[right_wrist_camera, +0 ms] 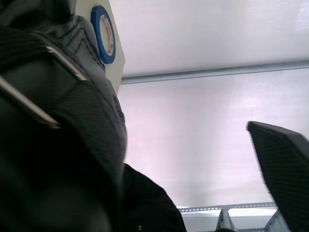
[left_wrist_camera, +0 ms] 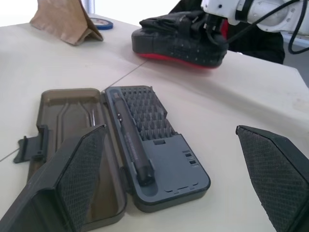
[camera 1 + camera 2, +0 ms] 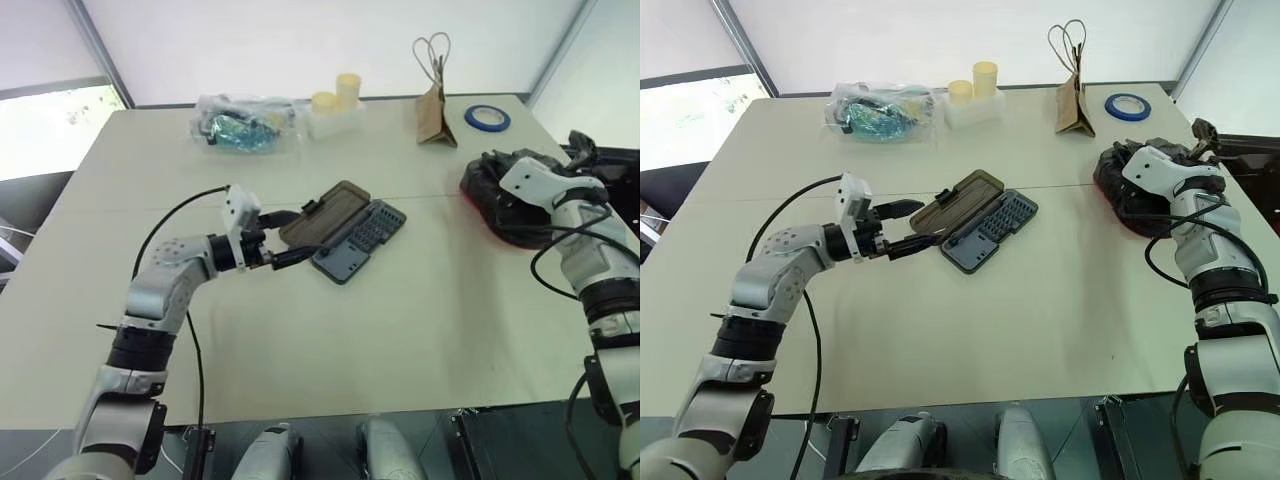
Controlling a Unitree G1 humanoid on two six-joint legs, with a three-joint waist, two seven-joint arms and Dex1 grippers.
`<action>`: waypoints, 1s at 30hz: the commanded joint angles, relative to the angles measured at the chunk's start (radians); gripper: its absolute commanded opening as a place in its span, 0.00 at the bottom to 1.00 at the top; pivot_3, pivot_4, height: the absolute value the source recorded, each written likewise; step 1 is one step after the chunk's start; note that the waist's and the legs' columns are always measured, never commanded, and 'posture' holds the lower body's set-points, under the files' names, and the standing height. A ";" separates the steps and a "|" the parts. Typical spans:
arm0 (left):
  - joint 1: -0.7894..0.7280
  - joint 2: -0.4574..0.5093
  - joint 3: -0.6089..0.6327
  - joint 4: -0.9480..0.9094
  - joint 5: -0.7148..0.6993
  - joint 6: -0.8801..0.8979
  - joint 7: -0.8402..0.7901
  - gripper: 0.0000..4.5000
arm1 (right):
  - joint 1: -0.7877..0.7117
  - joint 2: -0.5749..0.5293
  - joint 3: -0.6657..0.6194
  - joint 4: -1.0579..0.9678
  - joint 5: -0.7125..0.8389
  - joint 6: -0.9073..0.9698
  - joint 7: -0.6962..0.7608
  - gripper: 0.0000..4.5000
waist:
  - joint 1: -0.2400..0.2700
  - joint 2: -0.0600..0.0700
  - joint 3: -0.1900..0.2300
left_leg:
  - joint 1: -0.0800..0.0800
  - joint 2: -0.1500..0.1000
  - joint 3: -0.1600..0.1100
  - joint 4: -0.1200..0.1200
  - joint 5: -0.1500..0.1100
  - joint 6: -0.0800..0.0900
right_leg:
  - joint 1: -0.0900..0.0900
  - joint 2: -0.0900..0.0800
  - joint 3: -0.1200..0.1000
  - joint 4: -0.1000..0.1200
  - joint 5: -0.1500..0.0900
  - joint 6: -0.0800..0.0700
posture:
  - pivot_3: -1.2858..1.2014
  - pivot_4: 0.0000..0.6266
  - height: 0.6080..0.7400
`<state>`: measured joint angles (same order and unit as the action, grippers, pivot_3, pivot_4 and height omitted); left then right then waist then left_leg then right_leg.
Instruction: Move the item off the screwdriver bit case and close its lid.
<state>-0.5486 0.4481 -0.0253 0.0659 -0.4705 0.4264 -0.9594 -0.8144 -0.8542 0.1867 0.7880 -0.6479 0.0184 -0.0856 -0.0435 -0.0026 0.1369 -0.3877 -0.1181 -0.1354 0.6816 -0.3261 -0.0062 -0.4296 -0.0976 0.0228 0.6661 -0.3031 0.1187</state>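
Head views: screwdriver bit case (image 3: 358,240) lies open mid-counter (image 3: 420,330), lid (image 3: 322,215) folded flat on the robot's-left side of the blue-grey tray, latch tab pointing toward the left arm. Left hand (image 3: 283,238) sits just beside the lid's edge, level, fingers spread, nothing held. The item (image 3: 1135,190), black padded mitt with red edge, rests near the counter's right edge, well apart from the case. Right hand (image 3: 1200,140) is over the item's far side; contact can't be confirmed from here. At the far side of the counter: clear bag with teal contents (image 3: 240,125), yellow cups (image 3: 338,98), brown paper bag (image 3: 432,115), blue tape roll (image 3: 487,118).

Left wrist view: both fingers (image 2: 72,179) wide apart, released, flanking the open case. Bits in rows plus a driver handle in the tray. Item and the right arm visible behind.

Right wrist view: item's black mesh surface pressed close alongside one finger (image 1: 285,164); hand is spread, not clamped on it. Tape roll visible past the item.
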 commanded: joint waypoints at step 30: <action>-0.025 0.006 0.092 0.037 -0.006 -0.006 0.056 1.00 | 0.494 -0.288 -0.659 -0.991 0.755 0.750 1.012 0.99 | 0.027 0.004 0.000 | -0.003 0.001 0.002 0.001 -0.001 0.001 | -0.001 -0.001 -0.003 0.000 0.000 0.000 | 0.52 0.24 1.00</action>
<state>-0.5569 0.4456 0.0382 0.1213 -0.4668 0.4272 -0.9080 -0.3100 -1.1333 -0.3805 -0.1149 0.0675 0.7296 0.9299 -0.0170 0.0011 0.1369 -0.3911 -0.1180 -0.1335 0.6847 -0.3266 -0.0050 -0.4298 -0.0993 0.0202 0.6665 -0.3030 0.1189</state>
